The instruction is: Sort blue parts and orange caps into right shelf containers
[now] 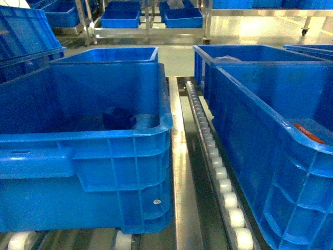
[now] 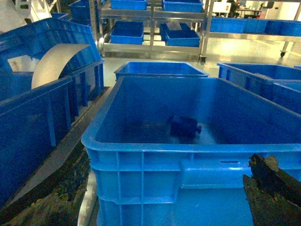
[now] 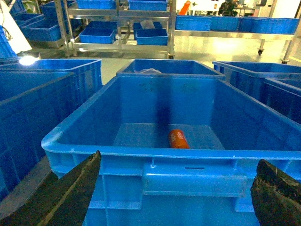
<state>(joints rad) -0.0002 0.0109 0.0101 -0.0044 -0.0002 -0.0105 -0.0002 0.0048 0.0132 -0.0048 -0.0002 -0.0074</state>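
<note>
Glossy pale floor (image 1: pixel 177 52) with light glare. Metal shelving racks (image 3: pixel 120 14) at back holding blue bins (image 1: pixel 120 20). White roller conveyor track (image 1: pixel 218 172) between steel rails.

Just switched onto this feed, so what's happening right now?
Nothing is being held. Both hands are open and empty in front of two big blue crates on the roller rack. The left hand faces the left crate, which has one dark blue part on its floor. The right hand faces the right crate, which holds one orange cylinder. More blue crates stand behind them.
</note>
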